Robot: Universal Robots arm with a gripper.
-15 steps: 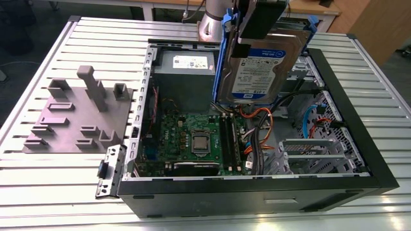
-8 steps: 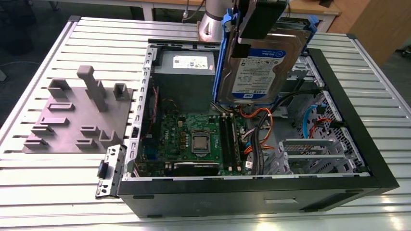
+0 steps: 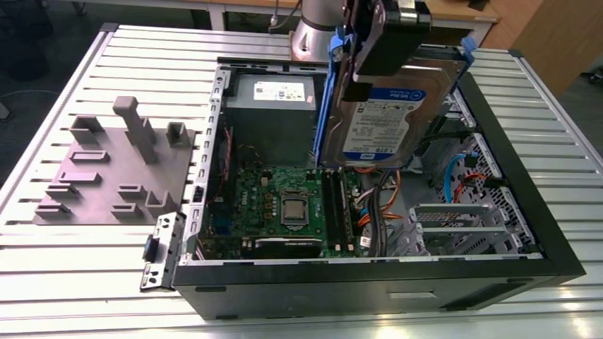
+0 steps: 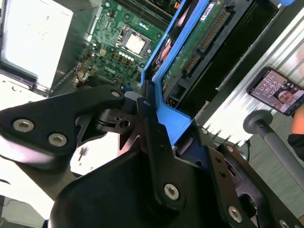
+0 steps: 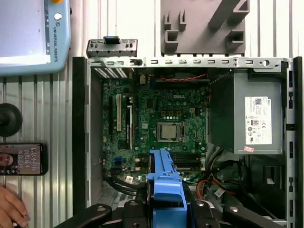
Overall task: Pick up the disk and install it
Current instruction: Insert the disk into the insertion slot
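The disk (image 3: pixel 382 123), a silver-grey drive with a white and blue label and blue side rails, hangs upright and slightly tilted above the open computer case (image 3: pixel 377 286), over its rear right part. My gripper (image 3: pixel 369 70) is shut on the disk's upper end. In the second wrist view the disk's green board side (image 4: pixel 202 40) and blue rail (image 4: pixel 164 76) run away from my gripper (image 4: pixel 168 126). In the first wrist view the blue tab (image 5: pixel 166 183) sticks out from my gripper (image 5: pixel 166 202), above the motherboard (image 5: pixel 161 123).
The grey power-supply box (image 3: pixel 273 106) fills the case's rear left corner. Orange and blue cables (image 3: pixel 462 176) lie by the drive bay. A grey fixture plate (image 3: pixel 113 169) and a blue latch with a metal cage (image 3: pixel 155 247) lie outside the case. A hand (image 5: pixel 9 209) rests near a phone (image 5: pixel 21 159).
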